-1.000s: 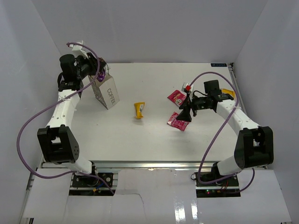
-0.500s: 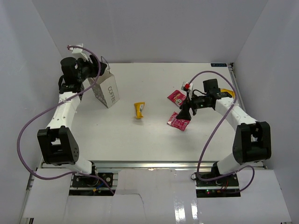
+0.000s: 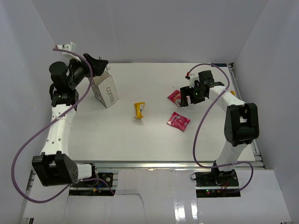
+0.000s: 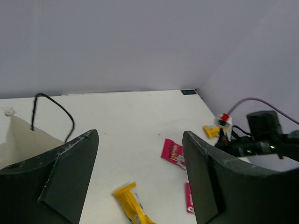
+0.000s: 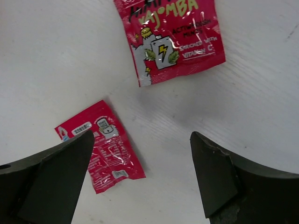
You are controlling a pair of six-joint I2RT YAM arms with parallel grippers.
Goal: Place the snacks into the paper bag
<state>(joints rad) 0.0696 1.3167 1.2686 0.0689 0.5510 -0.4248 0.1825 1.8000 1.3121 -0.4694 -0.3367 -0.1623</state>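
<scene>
The white paper bag [image 3: 106, 92] with "COFFEE" lettering stands at the back left; its rim [image 4: 21, 140] and thin dark handle [image 4: 52, 108] show in the left wrist view. My left gripper [image 3: 98, 66] [image 4: 140, 172] hangs open and empty just above the bag's mouth. Snacks lie flat on the table: a yellow packet [image 3: 139, 110] [image 4: 132, 205] in the middle, one red pouch [image 3: 176, 97] [image 5: 172, 37] at the back right, and a second red pouch [image 3: 179, 121] [image 5: 100, 145] nearer. My right gripper [image 3: 188, 95] [image 5: 140, 179] is open and empty above the table, between the two red pouches.
Another yellow packet [image 4: 210, 131] lies behind the right arm [image 4: 262, 140] near the table's right edge. White walls close in the back and both sides. The purple cables [image 3: 208, 116] loop beside each arm.
My left gripper opened and rose up and to the left, off the bag's mouth. The right gripper moved from over the near red pouch back towards the far one and opened a little wider.
</scene>
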